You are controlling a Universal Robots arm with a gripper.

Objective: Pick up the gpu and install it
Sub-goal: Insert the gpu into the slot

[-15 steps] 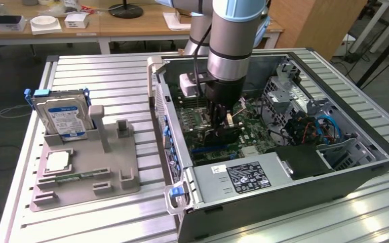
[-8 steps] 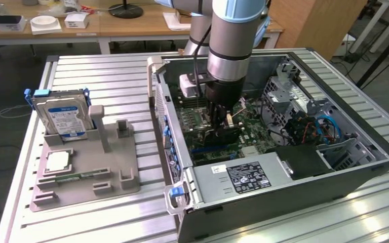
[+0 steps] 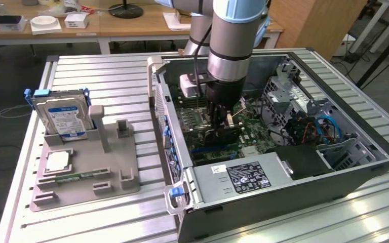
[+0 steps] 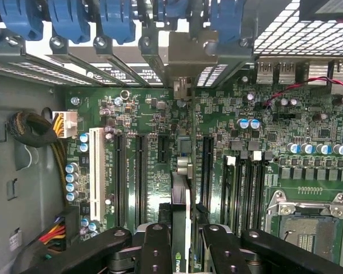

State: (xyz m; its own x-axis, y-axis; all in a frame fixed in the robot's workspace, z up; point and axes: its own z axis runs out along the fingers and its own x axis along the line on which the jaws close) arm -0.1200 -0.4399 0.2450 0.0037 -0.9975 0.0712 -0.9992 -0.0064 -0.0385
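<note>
The gpu (image 4: 187, 191) stands edge-on between my gripper's (image 4: 183, 251) two black fingers (image 4: 155, 246), which are shut on it. Its silver bracket (image 4: 192, 52) reaches the case's rear slot openings, just under the blue clips. The card lies in line with the motherboard's (image 4: 274, 171) expansion slots, between two long black slots; I cannot tell whether it touches a slot. In the exterior view my gripper (image 3: 223, 130) is down inside the open computer case (image 3: 329, 167), with the dark card (image 3: 227, 135) low over the green board.
A grey fixture (image 3: 123, 183) at the exterior view's left holds a hard drive (image 3: 63, 117), a processor chip (image 3: 57, 161) and a memory stick (image 3: 81, 176). Inside the case are the power supply (image 3: 248, 174), a drive cage (image 3: 296, 96), a cable bundle (image 4: 37, 130) and the processor socket (image 4: 308, 229).
</note>
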